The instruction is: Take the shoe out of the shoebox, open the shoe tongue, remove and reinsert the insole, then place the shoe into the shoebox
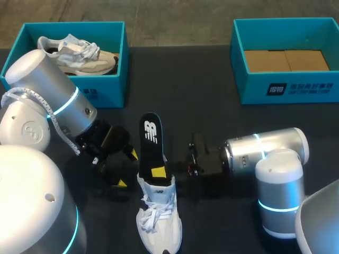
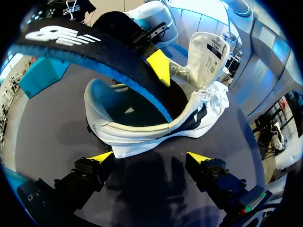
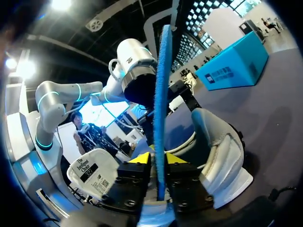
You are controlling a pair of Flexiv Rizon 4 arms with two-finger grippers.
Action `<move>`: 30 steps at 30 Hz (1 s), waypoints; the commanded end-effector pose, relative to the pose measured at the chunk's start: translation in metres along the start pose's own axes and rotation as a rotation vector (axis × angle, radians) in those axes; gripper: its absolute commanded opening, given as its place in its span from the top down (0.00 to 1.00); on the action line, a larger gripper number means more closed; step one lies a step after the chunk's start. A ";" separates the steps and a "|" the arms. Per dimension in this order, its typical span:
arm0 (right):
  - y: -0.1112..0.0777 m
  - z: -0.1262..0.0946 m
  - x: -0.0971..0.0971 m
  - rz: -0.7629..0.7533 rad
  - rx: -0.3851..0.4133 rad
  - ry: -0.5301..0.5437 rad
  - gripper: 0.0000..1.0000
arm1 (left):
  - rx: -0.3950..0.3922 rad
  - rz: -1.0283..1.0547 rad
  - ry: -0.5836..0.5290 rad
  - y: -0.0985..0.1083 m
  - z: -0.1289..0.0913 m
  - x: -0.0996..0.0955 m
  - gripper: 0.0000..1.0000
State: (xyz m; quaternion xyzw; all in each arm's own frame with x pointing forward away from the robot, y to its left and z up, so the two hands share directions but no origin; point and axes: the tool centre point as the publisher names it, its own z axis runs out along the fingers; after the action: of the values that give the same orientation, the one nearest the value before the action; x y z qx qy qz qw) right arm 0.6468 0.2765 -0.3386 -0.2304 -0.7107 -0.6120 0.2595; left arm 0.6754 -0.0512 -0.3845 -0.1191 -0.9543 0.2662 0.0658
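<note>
The white shoe [image 1: 158, 217] is lying on the table [image 1: 212, 90], toe toward the robot, its tongue [image 2: 206, 54] standing up. The black insole [image 1: 151, 138] is sticking half out of its opening. The right gripper [image 3: 158, 158] is pinching the insole from both sides. The left gripper [image 2: 150, 158] is hovering just beside the shoe, its fingers spread with nothing between them. A second shoe [image 1: 79, 53] is sitting in the left shoebox [image 1: 108, 90], and the right shoebox [image 1: 296, 87] is standing well apart.
</note>
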 end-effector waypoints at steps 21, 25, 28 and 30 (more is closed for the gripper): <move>0.031 0.007 -0.001 -0.046 -0.049 -0.008 0.69 | -0.003 0.000 -0.001 -0.001 0.000 0.001 0.00; 0.033 0.009 -0.003 -0.042 -0.058 -0.005 0.69 | -0.003 0.000 -0.001 -0.001 0.000 0.001 0.00; 0.035 0.011 -0.004 -0.043 -0.060 -0.001 0.71 | -0.003 0.000 -0.001 -0.001 0.000 0.001 0.00; 0.037 0.012 -0.004 -0.043 -0.060 -0.001 0.74 | -0.003 0.000 -0.001 -0.001 0.000 0.001 0.00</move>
State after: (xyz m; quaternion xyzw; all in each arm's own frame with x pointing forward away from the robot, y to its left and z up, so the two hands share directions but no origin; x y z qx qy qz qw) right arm 0.6710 0.2888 -0.3145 -0.2228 -0.6966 -0.6387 0.2391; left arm 0.6754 -0.0512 -0.3845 -0.1191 -0.9543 0.2662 0.0658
